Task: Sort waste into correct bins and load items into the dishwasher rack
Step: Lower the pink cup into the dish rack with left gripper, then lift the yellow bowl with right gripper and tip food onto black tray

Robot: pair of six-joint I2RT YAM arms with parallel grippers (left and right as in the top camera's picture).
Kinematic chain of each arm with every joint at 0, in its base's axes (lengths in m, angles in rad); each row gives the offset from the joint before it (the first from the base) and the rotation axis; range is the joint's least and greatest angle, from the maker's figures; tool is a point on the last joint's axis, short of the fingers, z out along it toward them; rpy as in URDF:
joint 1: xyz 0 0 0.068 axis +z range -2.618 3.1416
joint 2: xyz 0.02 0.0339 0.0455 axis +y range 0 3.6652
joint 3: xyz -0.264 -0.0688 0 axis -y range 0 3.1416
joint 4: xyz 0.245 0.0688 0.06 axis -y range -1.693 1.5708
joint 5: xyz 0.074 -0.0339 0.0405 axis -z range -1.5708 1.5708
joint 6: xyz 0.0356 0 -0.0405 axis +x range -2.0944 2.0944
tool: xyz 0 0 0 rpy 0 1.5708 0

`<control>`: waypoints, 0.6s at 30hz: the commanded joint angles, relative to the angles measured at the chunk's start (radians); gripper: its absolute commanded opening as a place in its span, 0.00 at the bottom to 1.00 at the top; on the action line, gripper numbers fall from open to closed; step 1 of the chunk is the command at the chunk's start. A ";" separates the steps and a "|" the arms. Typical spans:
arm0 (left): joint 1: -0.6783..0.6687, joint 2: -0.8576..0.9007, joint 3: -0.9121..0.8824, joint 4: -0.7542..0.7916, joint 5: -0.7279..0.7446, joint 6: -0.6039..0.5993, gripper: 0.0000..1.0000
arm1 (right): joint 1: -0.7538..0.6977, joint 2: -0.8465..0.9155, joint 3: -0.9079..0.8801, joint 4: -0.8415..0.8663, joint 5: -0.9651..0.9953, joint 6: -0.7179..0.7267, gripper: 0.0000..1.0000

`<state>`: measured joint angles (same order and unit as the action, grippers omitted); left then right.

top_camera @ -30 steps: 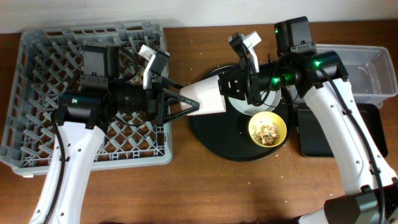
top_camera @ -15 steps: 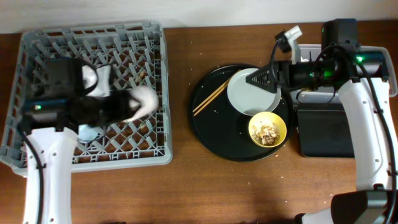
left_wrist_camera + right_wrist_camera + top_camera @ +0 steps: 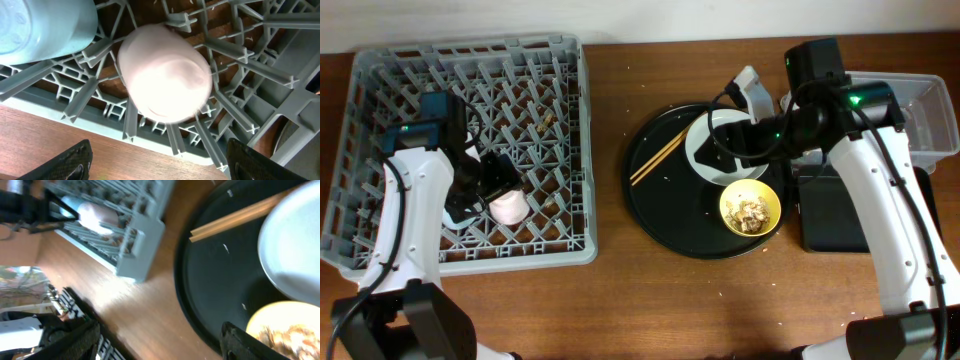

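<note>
At the left of the counter [image 3: 640, 300], the grey dishwasher rack [image 3: 470, 255] holds two cups. Beside it, the round black tray [image 3: 665, 215] carries the white plate [image 3: 295, 245], yellow bowl [image 3: 750, 208] and chopsticks [image 3: 658, 160], with the right gripper [image 3: 160, 342] spread open above. The pink cup [image 3: 165, 75] sits beside the light-blue cup [image 3: 45, 25], below the left gripper [image 3: 160, 165], which is open and empty.

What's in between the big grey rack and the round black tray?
Only a bare strip of wooden table, with nothing sitting on it. The overhead view shows it best.

a large round black tray [image 3: 660, 215] sits on the brown wooden table [image 3: 650, 310], right of centre.
</note>
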<state>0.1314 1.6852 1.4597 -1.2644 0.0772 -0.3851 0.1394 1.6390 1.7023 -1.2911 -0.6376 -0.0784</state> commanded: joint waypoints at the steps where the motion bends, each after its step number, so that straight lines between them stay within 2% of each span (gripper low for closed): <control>1: 0.002 -0.002 0.111 -0.020 0.182 0.162 0.85 | 0.006 -0.023 -0.056 -0.003 0.226 0.115 0.77; 4: -0.037 -0.049 0.247 -0.022 0.541 0.455 0.85 | 0.056 -0.023 -0.249 0.093 0.315 0.198 0.70; 5: -0.074 -0.101 0.271 0.017 0.607 0.478 0.85 | 0.113 -0.021 -0.401 0.213 0.472 0.307 0.70; 7: -0.100 -0.138 0.271 0.023 0.608 0.478 0.87 | 0.158 -0.009 -0.534 0.333 0.571 0.365 0.65; 10: -0.106 -0.138 0.271 0.021 0.608 0.478 0.86 | 0.175 0.048 -0.646 0.498 0.571 0.369 0.45; 11: -0.105 -0.138 0.271 0.020 0.607 0.478 0.87 | 0.175 0.085 -0.653 0.523 0.571 0.368 0.29; 12: -0.105 -0.138 0.271 0.017 0.607 0.478 0.87 | 0.175 0.108 -0.653 0.533 0.570 0.368 0.08; 13: -0.105 -0.138 0.271 0.014 0.607 0.478 0.87 | 0.175 0.118 -0.652 0.540 0.563 0.369 0.04; 15: -0.105 -0.138 0.271 0.014 0.607 0.478 0.87 | 0.169 0.105 -0.636 0.539 0.527 0.376 0.04; 18: -0.105 -0.138 0.271 0.014 0.581 0.478 0.87 | 0.058 0.006 -0.602 0.540 0.236 0.375 0.04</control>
<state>0.0273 1.5539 1.7145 -1.2488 0.6632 0.0685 0.2596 1.7054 1.0744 -0.7547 -0.1642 0.2844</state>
